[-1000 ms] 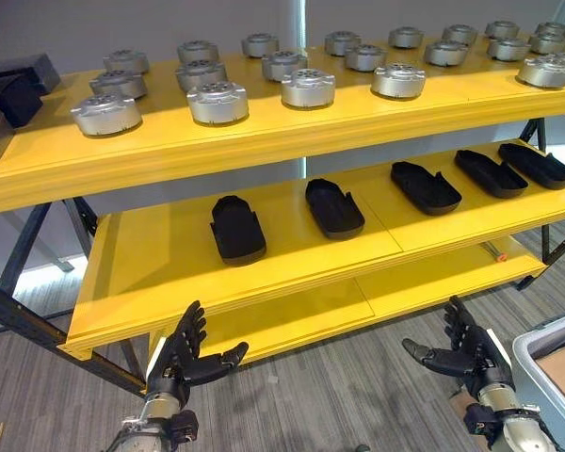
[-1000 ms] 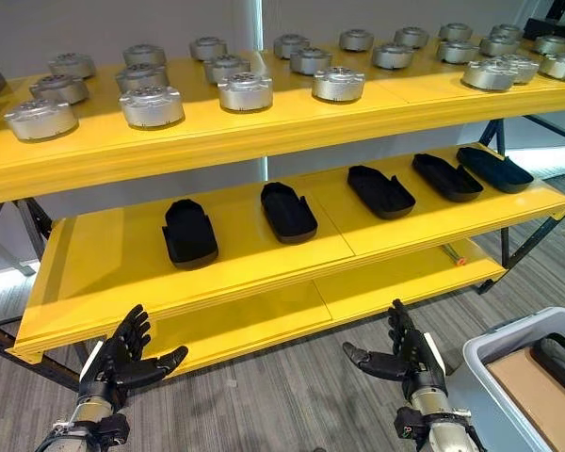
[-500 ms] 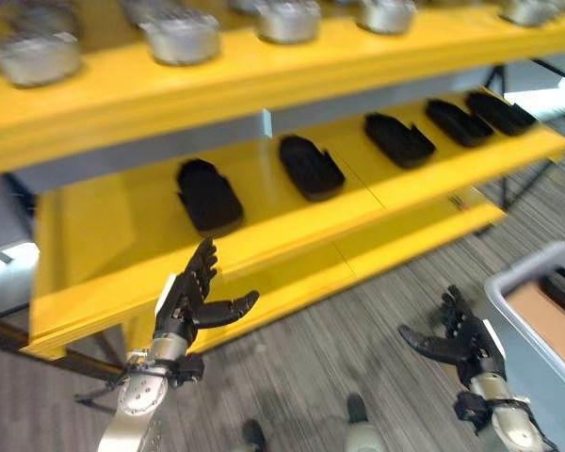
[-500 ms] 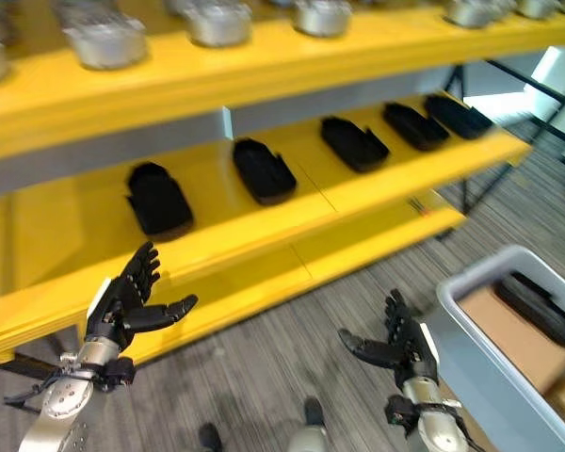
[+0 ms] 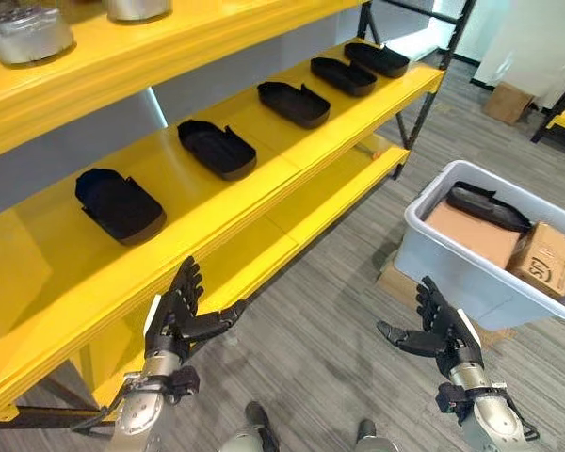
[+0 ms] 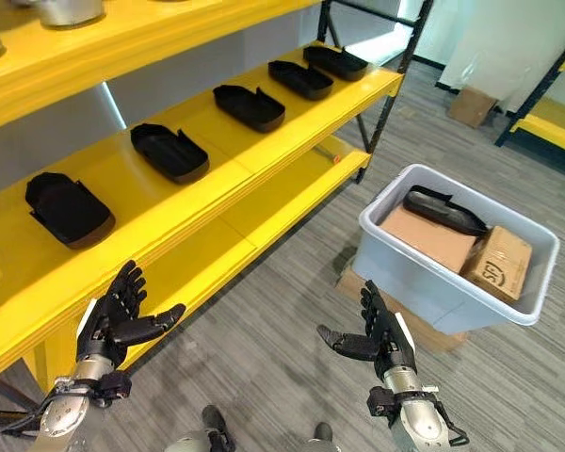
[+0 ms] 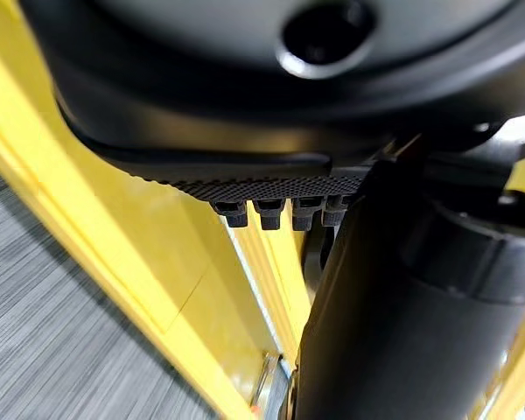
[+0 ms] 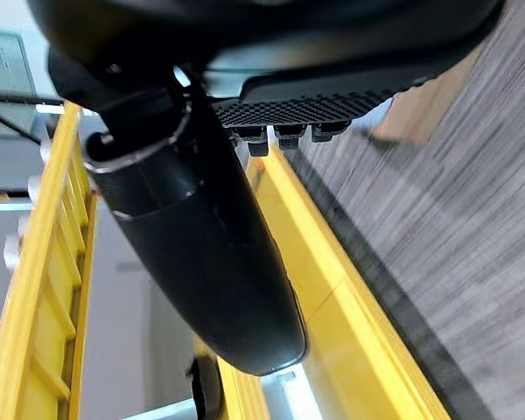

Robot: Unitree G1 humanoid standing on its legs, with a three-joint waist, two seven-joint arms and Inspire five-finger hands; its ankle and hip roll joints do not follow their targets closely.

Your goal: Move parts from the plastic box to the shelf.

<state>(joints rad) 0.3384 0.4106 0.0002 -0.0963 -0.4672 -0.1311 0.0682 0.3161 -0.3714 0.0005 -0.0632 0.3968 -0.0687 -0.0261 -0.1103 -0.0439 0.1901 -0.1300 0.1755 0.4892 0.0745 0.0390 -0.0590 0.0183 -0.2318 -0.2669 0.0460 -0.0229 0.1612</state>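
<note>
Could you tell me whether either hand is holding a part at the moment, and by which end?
Nothing is held: the left hand and right hand are both open, above the floor.

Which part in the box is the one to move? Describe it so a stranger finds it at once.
Look at the grey plastic box on the floor to the right of the yellow shelf. Along its far side lies a long black part, on top of a flat brown carton. It is the one black thing there; the rest is cardboard.

Black part (image 6: 444,211) atop cardboard boxes (image 6: 461,247) in grey plastic box (image 6: 386,256), beside yellow shelf (image 6: 264,141).
</note>
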